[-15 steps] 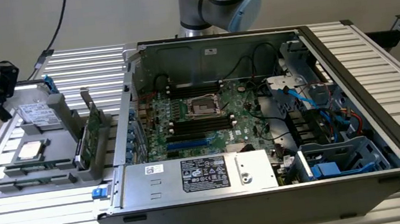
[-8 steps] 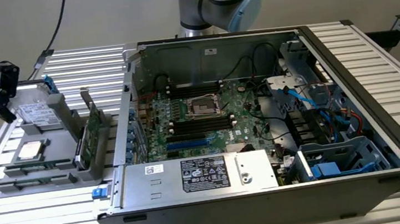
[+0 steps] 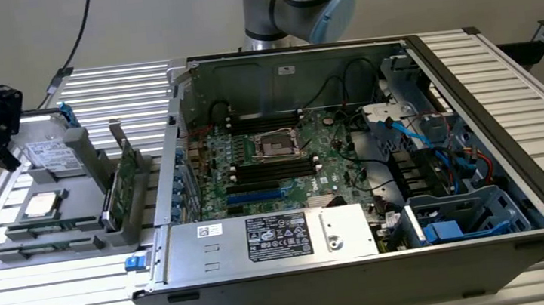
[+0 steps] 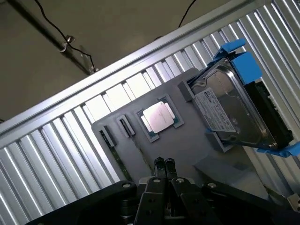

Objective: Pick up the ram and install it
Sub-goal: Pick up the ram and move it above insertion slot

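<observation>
Ram (image 4: 116, 153): seated edge-on in grey tray (image 4: 187, 143), nine o'clock of the computer case (image 3: 368, 294) in the exterior view. My fingers (image 4: 169, 165) clenched, empty, near it. Pickup and install outstanding.

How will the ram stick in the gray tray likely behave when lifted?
The ram appears to sit edge-up in a narrow slot of the gray tray. It is a thin green board, so probably stiff and light. Being so slim, it may tilt in a grip, and likely cracks if twisted.
</observation>
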